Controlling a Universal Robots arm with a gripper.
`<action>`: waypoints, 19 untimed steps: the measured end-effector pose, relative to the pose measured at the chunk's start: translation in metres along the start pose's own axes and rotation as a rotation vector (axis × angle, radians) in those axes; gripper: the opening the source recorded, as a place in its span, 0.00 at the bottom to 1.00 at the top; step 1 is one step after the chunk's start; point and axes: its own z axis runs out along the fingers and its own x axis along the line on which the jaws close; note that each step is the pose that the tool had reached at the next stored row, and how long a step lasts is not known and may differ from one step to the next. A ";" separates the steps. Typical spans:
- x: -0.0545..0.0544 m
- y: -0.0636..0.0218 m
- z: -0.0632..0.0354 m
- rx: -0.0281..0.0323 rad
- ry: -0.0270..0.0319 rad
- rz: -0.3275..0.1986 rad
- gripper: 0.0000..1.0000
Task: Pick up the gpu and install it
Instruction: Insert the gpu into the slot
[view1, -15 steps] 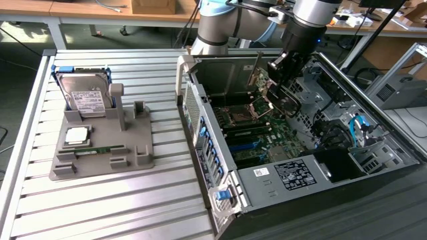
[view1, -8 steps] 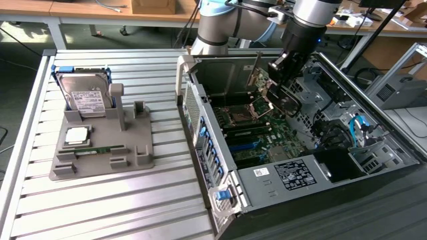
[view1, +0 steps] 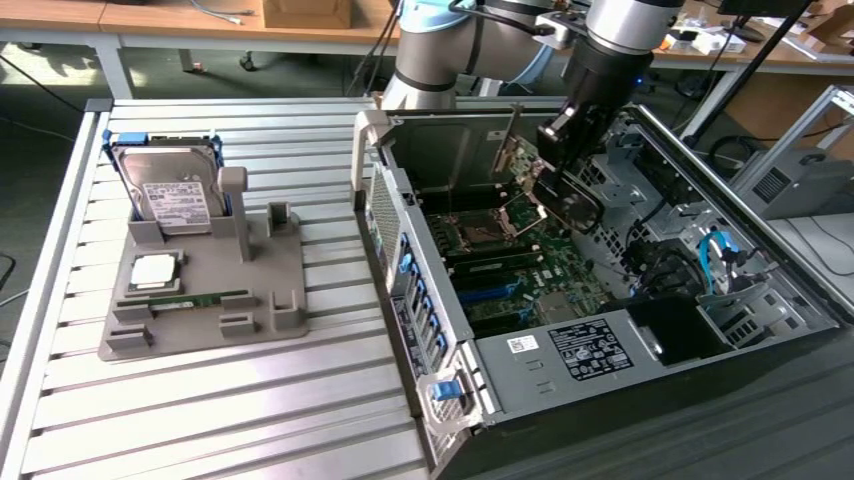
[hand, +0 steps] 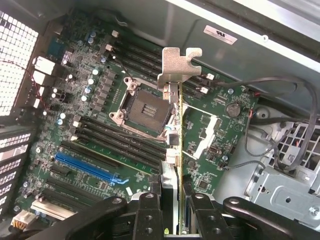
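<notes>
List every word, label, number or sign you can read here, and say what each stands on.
No text reads clearly.
White label on the hard drive: print too small to read.
Black label on the computer case: too small to read.
Small white sticker beside it: too small to read.
White sticker on the case's inner wall: a dark mark, blurred.

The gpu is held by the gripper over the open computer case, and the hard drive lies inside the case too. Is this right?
Not quite. The gripper does hold the gpu over the computer case, but the exterior view shows the hard drive standing in the grey holder.
</notes>
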 end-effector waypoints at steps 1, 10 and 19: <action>0.000 0.0000 0.0000 -0.0001 -0.0001 -0.005 0.27; 0.000 0.0000 0.0000 -0.0006 -0.0013 -0.046 0.27; 0.000 0.0000 0.0000 -0.0011 -0.0020 -0.074 0.27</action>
